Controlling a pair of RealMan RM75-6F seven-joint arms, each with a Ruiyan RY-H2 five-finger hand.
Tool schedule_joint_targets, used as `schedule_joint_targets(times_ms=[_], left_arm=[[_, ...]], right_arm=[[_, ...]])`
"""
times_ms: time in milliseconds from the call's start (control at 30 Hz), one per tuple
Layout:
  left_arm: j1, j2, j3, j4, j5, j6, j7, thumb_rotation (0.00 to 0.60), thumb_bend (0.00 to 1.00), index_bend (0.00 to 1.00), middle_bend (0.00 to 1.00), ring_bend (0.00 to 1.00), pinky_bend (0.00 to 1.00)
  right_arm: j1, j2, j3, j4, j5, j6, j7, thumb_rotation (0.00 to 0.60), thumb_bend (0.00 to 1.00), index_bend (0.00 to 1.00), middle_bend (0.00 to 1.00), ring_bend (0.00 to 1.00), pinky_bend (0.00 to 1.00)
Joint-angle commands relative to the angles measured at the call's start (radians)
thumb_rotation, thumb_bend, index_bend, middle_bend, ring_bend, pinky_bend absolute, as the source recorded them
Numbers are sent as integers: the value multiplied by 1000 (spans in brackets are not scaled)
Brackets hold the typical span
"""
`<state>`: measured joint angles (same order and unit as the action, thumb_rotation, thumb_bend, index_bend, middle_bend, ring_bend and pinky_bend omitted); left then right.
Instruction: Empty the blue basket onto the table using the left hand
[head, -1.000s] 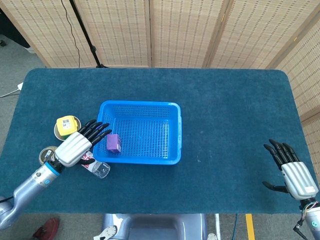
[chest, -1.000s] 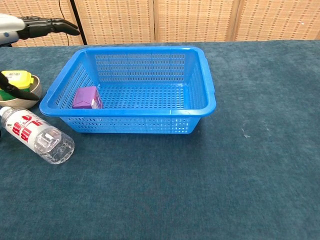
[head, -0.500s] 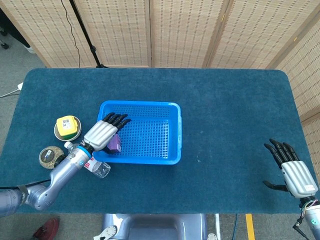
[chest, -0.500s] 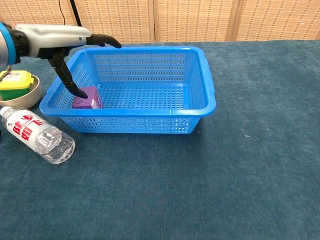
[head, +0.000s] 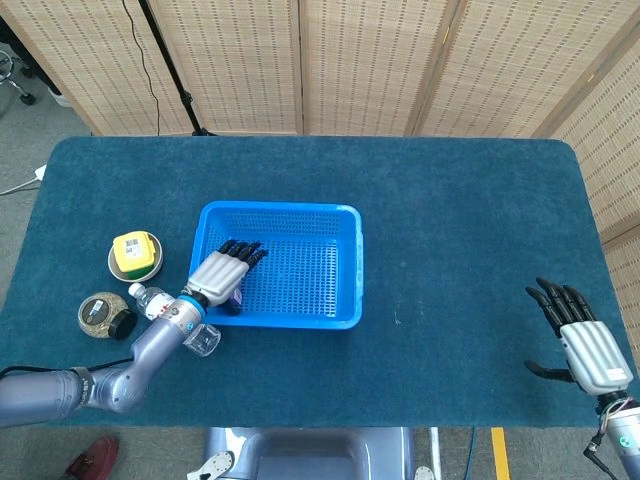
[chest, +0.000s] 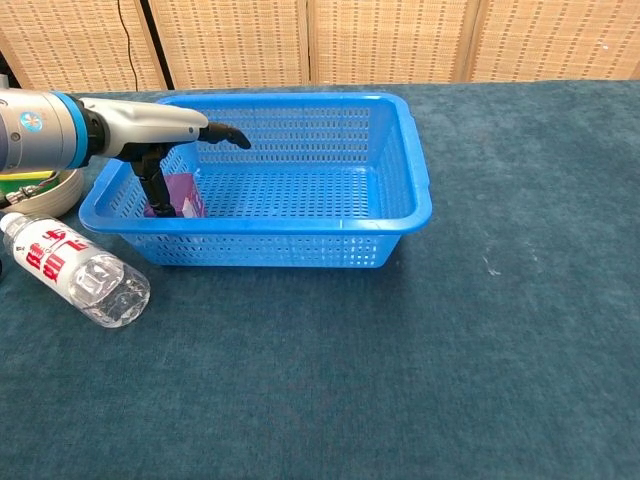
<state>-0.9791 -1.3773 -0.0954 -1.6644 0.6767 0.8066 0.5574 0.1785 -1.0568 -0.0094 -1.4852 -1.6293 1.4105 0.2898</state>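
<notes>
The blue basket (head: 281, 207) (chest: 420, 192) stands left of the table's middle. A small purple box (chest: 184, 196) lies in its left corner, the only thing I see inside. My left hand (head: 224, 271) (chest: 150, 132) reaches over the basket's left rim and hovers right above the box, with its fingers stretched out over the mesh floor. Its thumb (chest: 158, 188) hangs down against the box's left side. In the head view the hand hides most of the box. My right hand (head: 582, 343) stays open above the table's near right corner, far from the basket.
A clear plastic bottle (chest: 74, 271) (head: 193, 333) lies on the table just left of the basket's near corner, under my left forearm. Further left are a bowl holding a yellow object (head: 134, 254) and a small round tin (head: 99, 312).
My left hand has moved from outside the basket's left wall to over the rim, then sunk down onto the purple box. The right hand has stayed still.
</notes>
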Motion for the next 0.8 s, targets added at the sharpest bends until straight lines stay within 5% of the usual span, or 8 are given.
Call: schedule_joint_targets(times_ms=[33, 333, 433, 533, 600, 700, 800], left_arm=[[-15, -10, 17, 16, -46, -1, 22, 600, 62, 0, 0, 0, 2], [-37, -13, 35, 42, -109, 4, 47, 600, 62, 0, 0, 0, 94], [-41, -16, 38, 52, -117, 4, 47, 600, 62, 0, 0, 0, 178], [-41, -22, 38, 59, -115, 2, 41, 600, 122, 17, 0, 5, 362], [-39, -27, 34, 65, -101, 7, 31, 600, 220, 152, 33, 85, 503], [-35, -32, 31, 69, -79, 11, 18, 600, 360, 427, 220, 287, 657], [-31, -34, 30, 71, -58, 17, 9, 600, 478, 563, 352, 392, 698]], right_arm=[[0, -1, 1, 0, 1, -1, -1, 600, 0, 21, 20, 0, 0], [4, -5, -1, 1, 3, -11, -8, 600, 0, 21, 20, 0, 0], [5, -6, -1, 2, 5, -14, -9, 600, 0, 21, 20, 0, 0], [6, -7, -2, 2, 5, -16, -11, 600, 0, 20, 21, 0, 0], [6, -7, -2, 2, 4, -17, -12, 600, 0, 20, 22, 0, 0], [6, -8, -2, 1, 5, -17, -12, 600, 0, 18, 23, 0, 0], [6, -8, -2, 1, 5, -17, -13, 600, 0, 16, 24, 0, 0]])
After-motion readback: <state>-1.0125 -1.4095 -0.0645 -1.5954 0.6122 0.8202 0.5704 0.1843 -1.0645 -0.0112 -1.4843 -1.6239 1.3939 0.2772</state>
